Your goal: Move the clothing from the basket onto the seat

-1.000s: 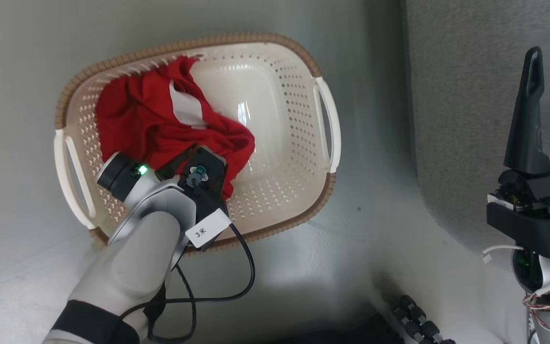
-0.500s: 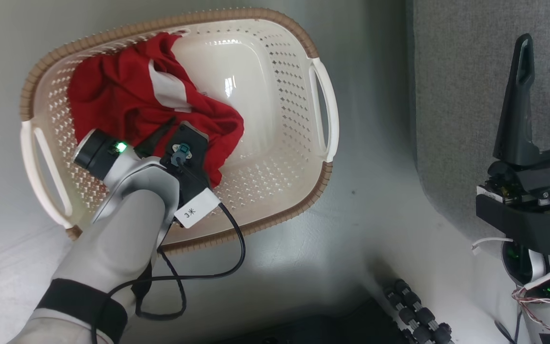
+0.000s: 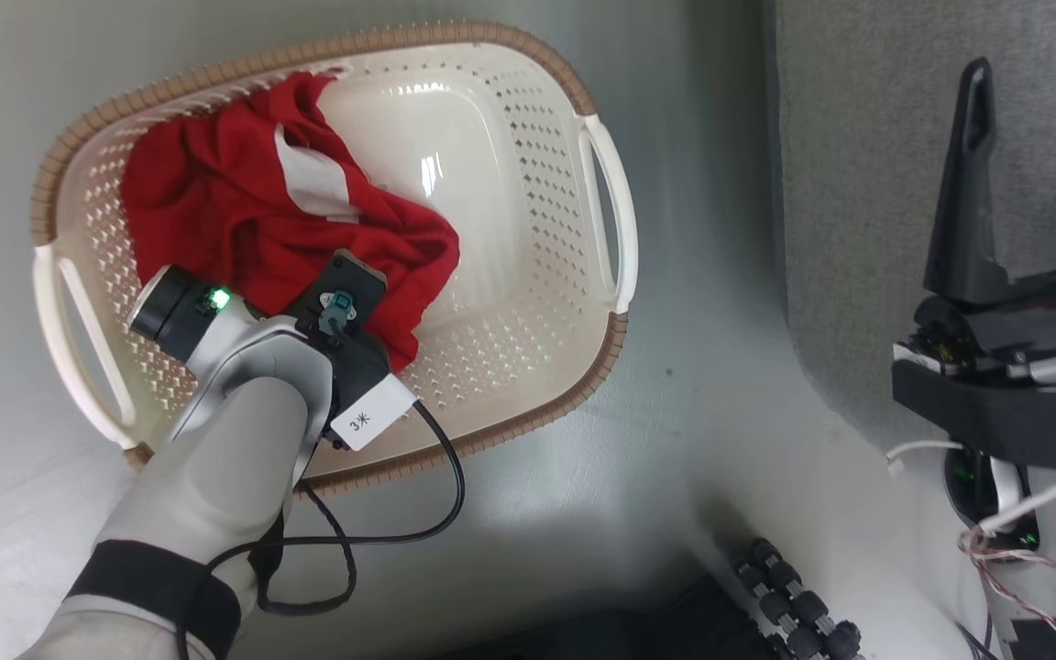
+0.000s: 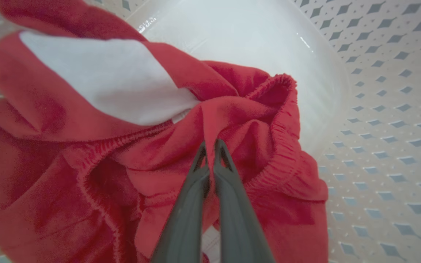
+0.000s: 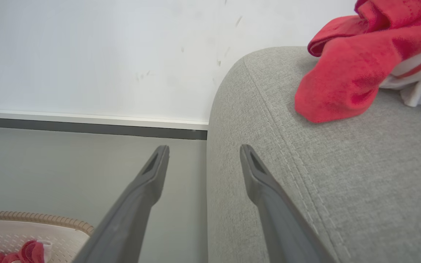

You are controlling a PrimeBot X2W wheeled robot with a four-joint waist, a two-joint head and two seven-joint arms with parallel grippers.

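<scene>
The cream basket (image 3: pixel 528 431) with its brown rim stands on the floor, holding crumpled red clothing (image 3: pixel 235 220) with a white panel in its left half. My left arm reaches down into it. In the left wrist view my left gripper (image 4: pixel 210 144) is shut, pinching a fold of the red clothing (image 4: pixel 239 124) above the perforated basket wall (image 4: pixel 378 109). My right gripper (image 3: pixel 1037 60) stands open over the grey seat (image 3: pixel 858 183). The right wrist view shows the right gripper (image 5: pixel 204 148) empty, and another red-and-white garment (image 5: pixel 345 80) lies on the seat (image 5: pixel 342 190).
A black cable (image 3: pixel 436 513) loops from my left wrist across the grey floor in front of the basket. A black ribbed part (image 3: pixel 794 605) lies at the bottom edge. A white wall with a dark skirting (image 5: pixel 86 128) runs behind the seat.
My left gripper has closed on a fold of the red clothing. The head camera has shifted, bringing both right fingers into the picture.
</scene>
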